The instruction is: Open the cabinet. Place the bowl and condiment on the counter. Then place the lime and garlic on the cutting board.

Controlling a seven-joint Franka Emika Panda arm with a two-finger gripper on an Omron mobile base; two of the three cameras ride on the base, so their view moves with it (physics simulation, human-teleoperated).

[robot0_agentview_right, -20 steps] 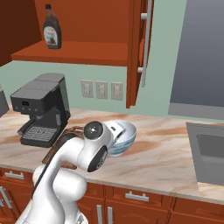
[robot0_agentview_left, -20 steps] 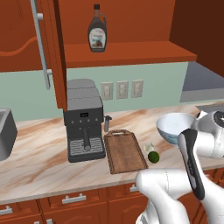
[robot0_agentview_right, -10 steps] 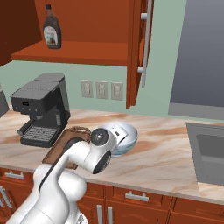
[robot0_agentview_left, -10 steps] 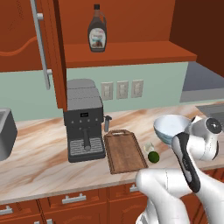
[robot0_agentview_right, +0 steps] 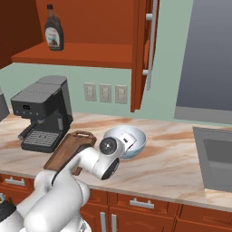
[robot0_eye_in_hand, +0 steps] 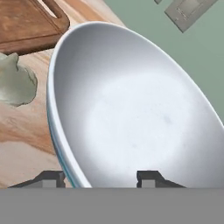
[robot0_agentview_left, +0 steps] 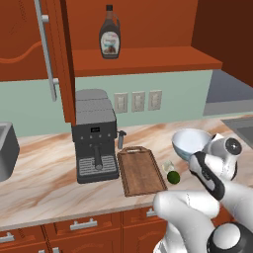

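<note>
cabinet [robot0_agentview_left: 34, 44]: upper part of the left base frame, reddish-brown wood, door swung open, its long silver handle in the upper left; in the right base frame the open door hangs top centre.
table [robot0_agentview_left: 44, 183]: beige marbled top running across the middle of both base frames.
coffee machine [robot0_agentview_left: 94, 136]: black, left of centre in the left base frame, standing on the table just left of the cutting board.
cutting board [robot0_agentview_left: 141, 170]: dark brown, centre of the left base frame, lying flat on the table; nothing lies on it.
bowl [robot0_agentview_left: 190, 143]: pale and glossy, right of centre in the left base frame, on the table; it takes up most of the hand frame.
claw [robot0_eye_in_hand: 103, 177]: bottom of the hand frame, one finger outside the bowl's rim and one inside, so it straddles the wall; whether the pads press the rim I cannot tell.
condiment [robot0_agentview_left: 109, 33]: dark bottle upright on the cabinet shelf, top centre of the left base frame, upper left of the right base frame.
garlic [robot0_eye_in_hand: 15, 83]: whitish bulb on the table at the left edge of the hand frame, between board and bowl.
lime [robot0_agentview_left: 173, 177]: dark green ball on the table, just right of the board's lower corner, beside the garlic.
</note>
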